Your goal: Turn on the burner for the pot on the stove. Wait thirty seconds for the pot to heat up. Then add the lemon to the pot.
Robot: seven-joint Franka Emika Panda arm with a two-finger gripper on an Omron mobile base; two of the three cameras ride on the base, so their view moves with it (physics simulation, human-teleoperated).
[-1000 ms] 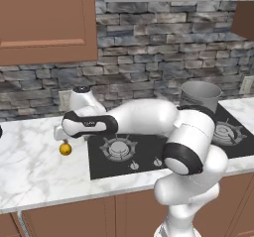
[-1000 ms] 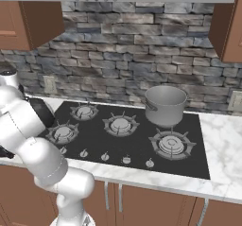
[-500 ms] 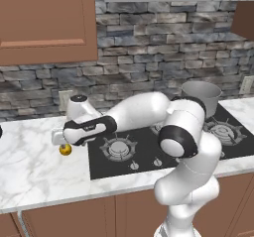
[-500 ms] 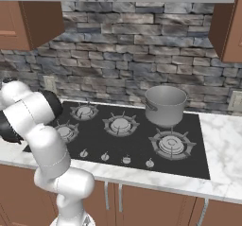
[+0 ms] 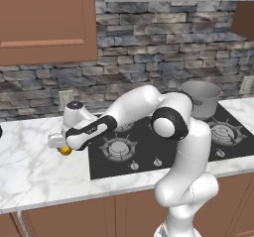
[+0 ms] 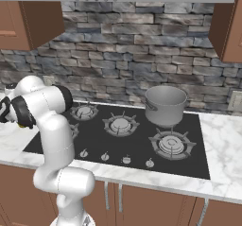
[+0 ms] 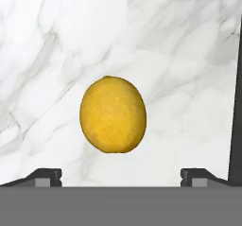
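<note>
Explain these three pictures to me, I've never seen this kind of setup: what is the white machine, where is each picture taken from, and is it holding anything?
All three are rendered images of a simulated kitchen. The white machine is a jointed robot arm with a two-finger gripper. Two cameras sit behind it, one to its left and one to its right; the third rides on the hand and looks along the fingers. On the white marble counter lies a small round yellow lemon, left of the flat black stove. A plain grey metal pot stands on a back burner. The gripper hovers over the lemon with its jaws open, one on each side. It holds nothing.
</note>
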